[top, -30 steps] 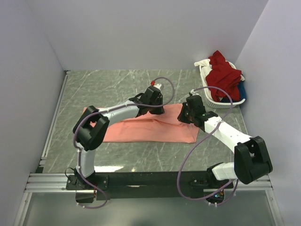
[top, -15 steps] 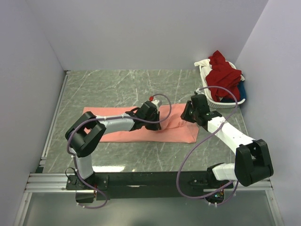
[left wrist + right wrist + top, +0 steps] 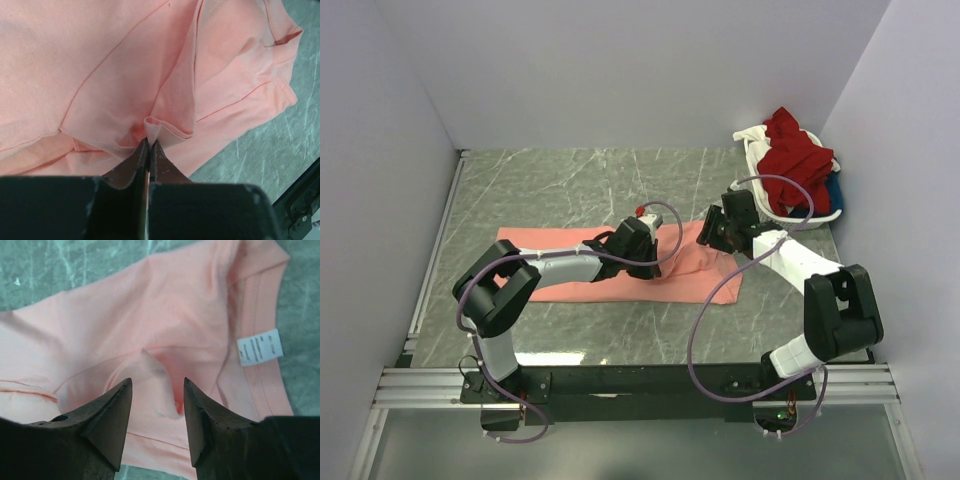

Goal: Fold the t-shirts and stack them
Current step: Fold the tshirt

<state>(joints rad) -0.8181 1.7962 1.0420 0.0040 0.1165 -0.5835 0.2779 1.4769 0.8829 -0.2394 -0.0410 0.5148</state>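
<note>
A salmon-pink t-shirt (image 3: 695,283) lies lengthwise across the middle of the table. My left gripper (image 3: 645,264) is low over its middle. In the left wrist view it (image 3: 149,142) is shut on a small pinched fold of that shirt (image 3: 110,65). My right gripper (image 3: 713,238) hovers over the shirt's right end near the collar. Its jaws (image 3: 155,385) stand open, with a loose ridge of pink cloth (image 3: 156,371) between them but not touching. The white neck label (image 3: 260,348) shows just right of that ridge. Dark red (image 3: 796,160), blue (image 3: 834,190) and white (image 3: 751,133) t-shirts sit heaped in the basket.
A white slatted basket (image 3: 798,221) stands at the back right corner against the right wall. Grey-green marble table (image 3: 570,180) surrounds the shirt. White walls close in the left, back and right sides. The metal rail with both arm bases (image 3: 640,385) runs along the near edge.
My right gripper has opened and released the cloth it pinched. My left gripper has drawn its fold toward the near side, bringing a loose upper layer of the shirt nearer.
</note>
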